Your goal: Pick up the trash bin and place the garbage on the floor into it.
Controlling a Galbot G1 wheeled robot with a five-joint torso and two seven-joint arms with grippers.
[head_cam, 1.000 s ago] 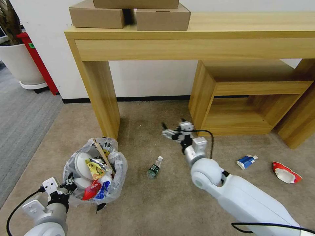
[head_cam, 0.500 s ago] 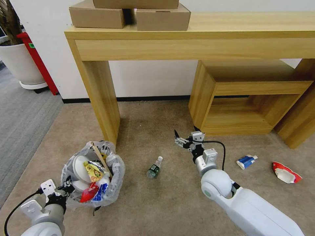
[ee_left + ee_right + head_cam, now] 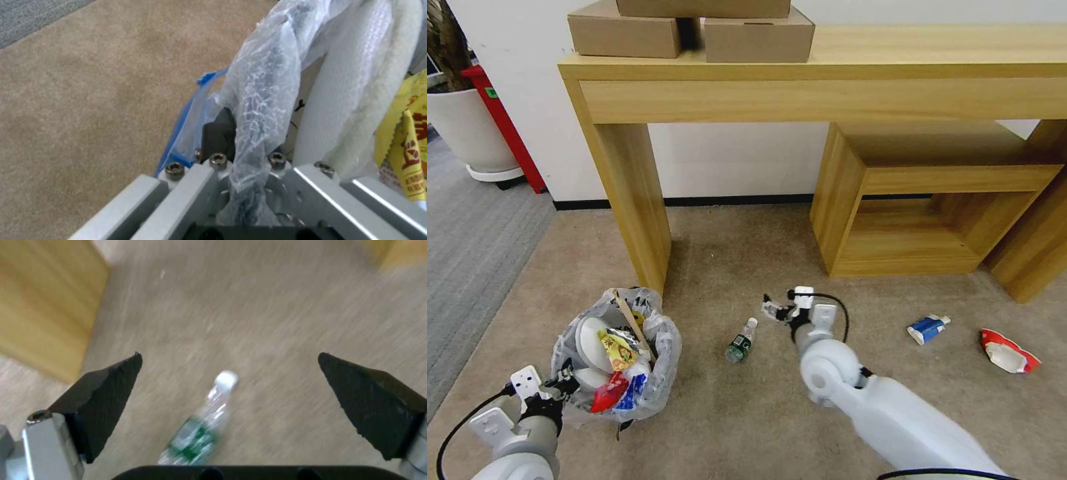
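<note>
The trash bin (image 3: 617,357), lined with a crinkly clear bag (image 3: 262,83), hangs at the lower left above the beige floor (image 3: 727,413). It holds white slippers (image 3: 356,83), a yellow wrapper (image 3: 409,143), red paper and a wooden stick. My left gripper (image 3: 565,379) is shut on its near rim (image 3: 242,146). A small plastic bottle (image 3: 742,340) lies on the carpet in the middle. Just right of its cap hovers my right gripper (image 3: 774,310), open, and the bottle (image 3: 200,426) lies ahead of and below its fingers (image 3: 111,383). A blue-white tube (image 3: 928,328) and a red-white wrapper (image 3: 1008,352) lie farther right.
A wooden desk (image 3: 827,73) with cardboard boxes (image 3: 694,30) stands behind; its leg (image 3: 634,200) comes down just beyond the bin. A low wooden shelf (image 3: 934,200) sits at the right. A white plant pot (image 3: 470,133) and grey striped carpet (image 3: 474,240) lie left.
My right arm has swung back from the shelf's corner, leftward and down, to just beside the bottle's cap. The bin dropped slightly a second ago and has held still since.
</note>
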